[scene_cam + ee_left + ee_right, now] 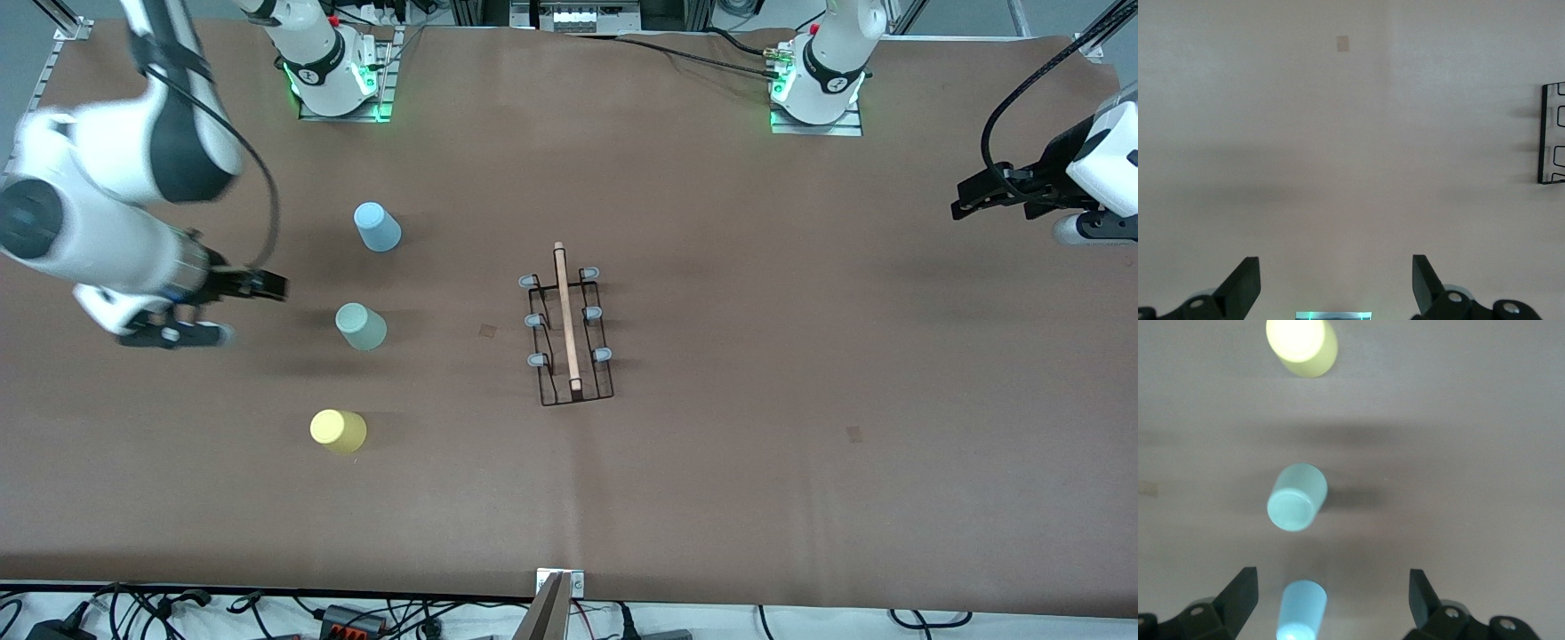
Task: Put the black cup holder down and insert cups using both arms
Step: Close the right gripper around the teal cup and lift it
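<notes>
The black cup holder (pixel 569 331) lies on the middle of the table, with its wooden rod along it and grey-capped pegs on both sides. Its edge shows in the left wrist view (pixel 1551 133). Three cups stand upside down toward the right arm's end: light blue (pixel 378 227), mint green (pixel 360 326) and yellow (pixel 338 431), the yellow one nearest the front camera. My right gripper (pixel 267 286) is up in the air beside the cups, open and empty (pixel 1333 577). Its view shows the blue (pixel 1301 610), mint (pixel 1297 497) and yellow (pixel 1301 343) cups. My left gripper (pixel 965 203) waits open and empty (pixel 1336 263) over the left arm's end.
The table is covered in brown cloth (pixel 711 462). Small tape marks lie on it (pixel 488 331), (pixel 854 434). A camera mount (pixel 556 604) and cables sit at the edge nearest the front camera. The arm bases (pixel 333 80), (pixel 822 84) stand along the edge farthest from it.
</notes>
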Robot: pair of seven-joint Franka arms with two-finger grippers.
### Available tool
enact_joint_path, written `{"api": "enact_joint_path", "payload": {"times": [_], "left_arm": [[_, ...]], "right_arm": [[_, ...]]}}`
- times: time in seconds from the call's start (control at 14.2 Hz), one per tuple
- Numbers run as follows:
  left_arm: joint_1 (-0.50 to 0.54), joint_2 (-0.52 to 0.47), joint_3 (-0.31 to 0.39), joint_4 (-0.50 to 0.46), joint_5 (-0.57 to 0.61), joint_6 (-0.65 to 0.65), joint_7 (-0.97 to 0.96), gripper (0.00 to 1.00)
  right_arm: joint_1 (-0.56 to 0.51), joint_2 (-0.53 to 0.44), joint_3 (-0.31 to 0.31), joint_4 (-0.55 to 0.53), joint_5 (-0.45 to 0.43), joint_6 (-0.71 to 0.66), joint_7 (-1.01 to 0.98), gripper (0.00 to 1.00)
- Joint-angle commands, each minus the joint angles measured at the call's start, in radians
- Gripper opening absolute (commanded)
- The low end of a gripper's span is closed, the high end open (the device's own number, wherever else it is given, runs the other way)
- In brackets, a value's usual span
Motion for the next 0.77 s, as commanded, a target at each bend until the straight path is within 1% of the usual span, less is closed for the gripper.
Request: {"api": "enact_joint_path", "payload": {"times": [0.0, 0.21, 0.35, 0.56, 0.7], "left_arm": [[0.001, 0.011, -0.004, 0.027, 0.016, -0.017, 0.007, 1.0], [0.001, 0.011, -0.004, 0.025, 0.016, -0.015, 0.008, 1.0], [0.002, 0.011, 0.002, 0.03, 0.016, -0.008, 0.007, 1.0], [0.005, 0.013, 0.008, 0.03, 0.016, -0.004, 0.002, 1.0], [0.01, 0.011, 0.008, 0.028, 0.016, -0.006, -0.001, 1.0]], "right_arm": [[0.026, 0.078, -0.006, 0.011, 0.012, 0.054, 0.037, 1.0], [0.049, 0.147, -0.006, 0.014, 0.015, 0.111, 0.054, 1.0], [0.08, 0.179, -0.006, 0.009, 0.045, 0.124, 0.109, 1.0], [0.106, 0.206, -0.006, -0.002, 0.047, 0.127, 0.149, 1.0], [0.097, 0.193, -0.008, -0.037, 0.047, 0.111, 0.152, 1.0]]}}
